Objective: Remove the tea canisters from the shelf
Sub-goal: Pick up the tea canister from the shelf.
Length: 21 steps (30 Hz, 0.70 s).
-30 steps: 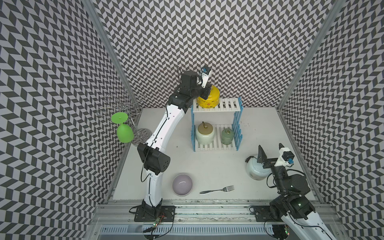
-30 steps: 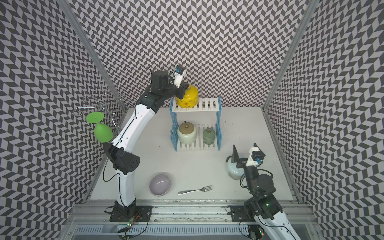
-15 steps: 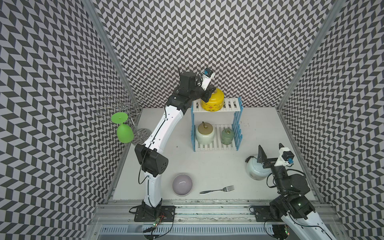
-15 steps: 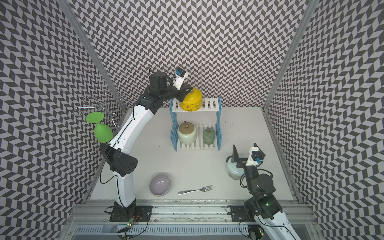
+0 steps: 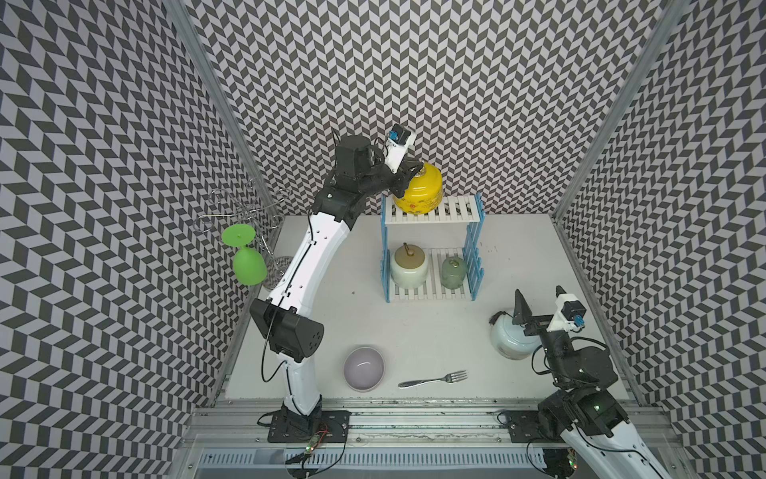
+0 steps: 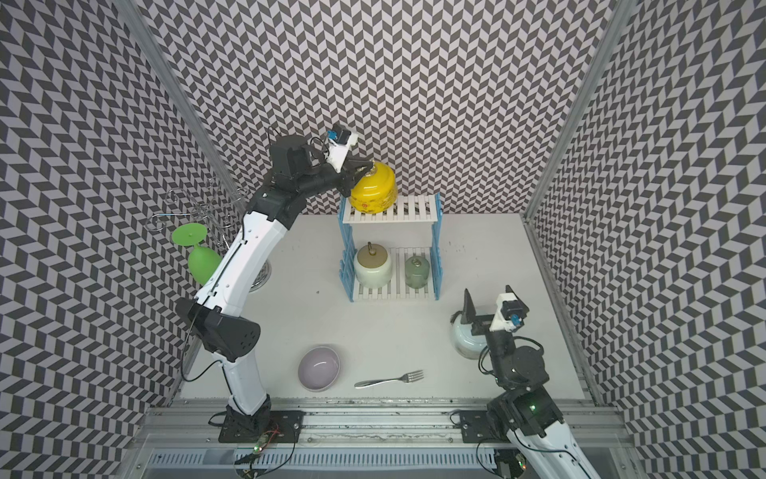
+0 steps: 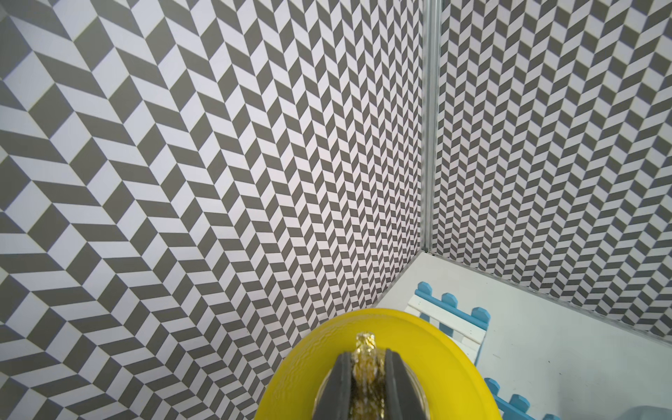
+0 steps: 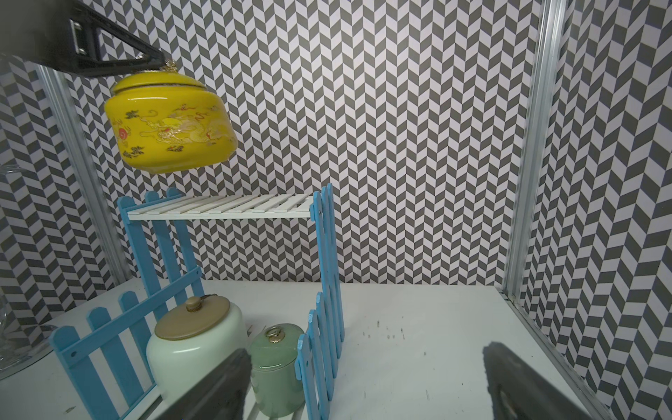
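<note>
Yellow canister (image 8: 171, 127) rose off shelf (image 8: 222, 208); two remain.

yellow canister (image 8: 171, 134) – red-and-gold dragon print, gold knob (image 7: 365, 349). shelf (image 8: 222, 209) has white slats, light-blue picket sides – walls (image 5: 456, 83) all grey-white chevron, bowl (image 5: 364, 368) lilac.

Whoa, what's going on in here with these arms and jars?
One of two robot arms is clearing tea jars off a small shelf. The left tool is shut on the gold knob of the yellow jar, which hangs tilted in the air above the top tier. The cream jar and green jar sit on the lower tier. The pale blue jar stands on the table by the right tool, which is open and holds nothing.
</note>
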Tool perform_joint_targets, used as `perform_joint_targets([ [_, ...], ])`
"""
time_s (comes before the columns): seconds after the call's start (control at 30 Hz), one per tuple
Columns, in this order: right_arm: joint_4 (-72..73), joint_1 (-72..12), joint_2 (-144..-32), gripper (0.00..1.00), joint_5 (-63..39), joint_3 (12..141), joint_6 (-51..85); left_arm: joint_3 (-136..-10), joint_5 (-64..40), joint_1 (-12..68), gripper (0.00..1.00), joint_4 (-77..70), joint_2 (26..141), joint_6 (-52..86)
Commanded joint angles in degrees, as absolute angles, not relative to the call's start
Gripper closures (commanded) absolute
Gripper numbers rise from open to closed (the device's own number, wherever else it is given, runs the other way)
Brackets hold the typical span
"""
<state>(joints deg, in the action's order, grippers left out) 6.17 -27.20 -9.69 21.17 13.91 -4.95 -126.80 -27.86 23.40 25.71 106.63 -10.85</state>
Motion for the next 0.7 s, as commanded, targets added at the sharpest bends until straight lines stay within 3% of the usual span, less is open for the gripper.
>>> perform_joint_targets([
  [0.0,8.8,-26.9,-9.7,0.00,20.8,13.4,-5.2,-124.9,-31.7,23.8,1.00,14.0,99.0,-10.9],
  [0.67,8.9,-26.9,-9.6,0.00,20.7,13.3,-5.2,-87.6,-36.5,32.2,1.00,-1.5,75.7,-15.2],
])
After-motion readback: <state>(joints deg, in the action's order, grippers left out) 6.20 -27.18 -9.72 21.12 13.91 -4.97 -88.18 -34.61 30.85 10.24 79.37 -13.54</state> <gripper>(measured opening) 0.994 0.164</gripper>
